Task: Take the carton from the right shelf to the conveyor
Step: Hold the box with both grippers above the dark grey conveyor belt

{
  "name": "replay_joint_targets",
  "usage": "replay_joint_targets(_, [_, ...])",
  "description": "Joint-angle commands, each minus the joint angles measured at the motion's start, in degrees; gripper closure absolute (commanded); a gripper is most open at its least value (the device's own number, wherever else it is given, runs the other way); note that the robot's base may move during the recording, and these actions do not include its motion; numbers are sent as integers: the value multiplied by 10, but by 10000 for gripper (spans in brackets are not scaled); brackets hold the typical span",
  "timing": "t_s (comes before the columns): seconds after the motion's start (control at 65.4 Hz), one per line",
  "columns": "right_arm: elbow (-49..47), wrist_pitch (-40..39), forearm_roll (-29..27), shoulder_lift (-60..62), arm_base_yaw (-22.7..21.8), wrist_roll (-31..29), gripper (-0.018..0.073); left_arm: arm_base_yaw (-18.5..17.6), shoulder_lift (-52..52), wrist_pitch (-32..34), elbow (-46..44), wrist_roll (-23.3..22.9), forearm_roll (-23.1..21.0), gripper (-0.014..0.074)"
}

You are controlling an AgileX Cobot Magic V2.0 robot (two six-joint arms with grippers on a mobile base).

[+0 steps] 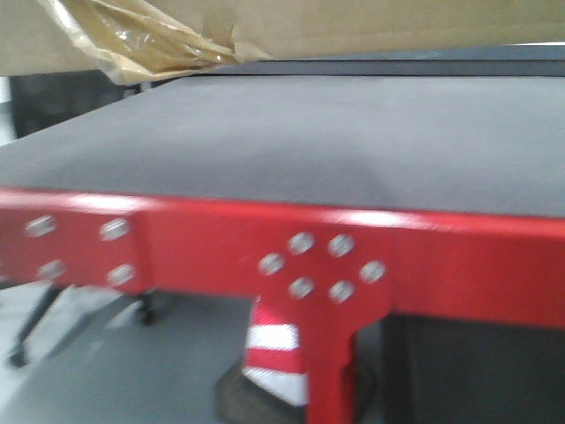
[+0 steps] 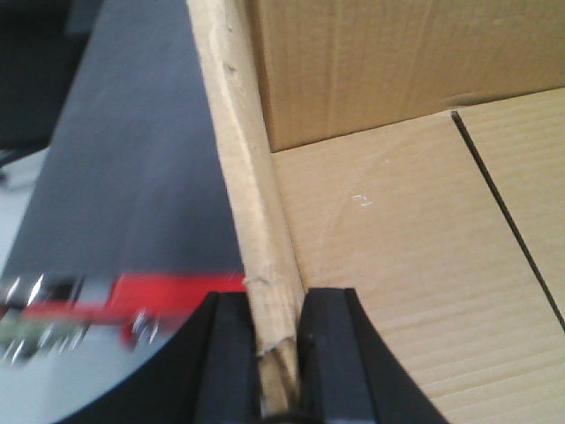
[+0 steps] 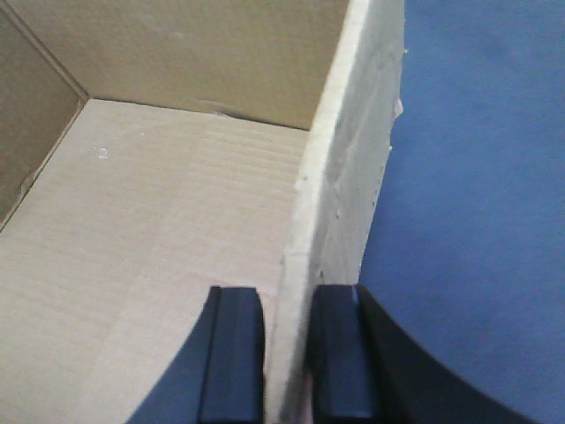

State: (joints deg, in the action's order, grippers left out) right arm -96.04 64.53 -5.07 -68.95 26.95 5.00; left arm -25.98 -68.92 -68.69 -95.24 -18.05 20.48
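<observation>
1. While the front view is blurry, it shows the grey belt (image 1: 309, 141) with the brown carton (image 1: 353, 26) over its far end.
2. Only the low part of the carton shows there; its top is cut off by the edge of the picture.
3. I cannot tell if the carton sits on the belt or hangs just above it.
4. Crinkly tape (image 1: 150, 40) peels off the carton's left corner.
5. A red frame (image 1: 203, 243) with silver bolts (image 1: 302, 241) runs along the front of the belt.
6. Under it stands a red and white cone (image 1: 274, 349), half hidden by the frame's leg.
7. No arm shows in the front view.
8. In the left wrist view, the left gripper (image 2: 279, 309) pinches the carton's thin wall (image 2: 252, 203) between two black fingers (image 2: 229, 353).
9. The carton's inside lies to the right of that wall, and the dark belt to its left.
10. The frame there is a red smear, too blurred to make out well.
11. In the right wrist view, the right gripper (image 3: 287, 305) pinches another wall (image 3: 344, 177) of the carton the same way.
12. The carton's inside is on the left, and the belt, which looks blue here, is on the right.
13. Both grippers are cut off at the bottom, so only their fingers show.
</observation>
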Motion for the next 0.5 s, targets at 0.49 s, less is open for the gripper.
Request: replay_joint_targets(0.49, [-5,-3,28,15,-4,-14,629,7,5,-13,-1,10,99,605])
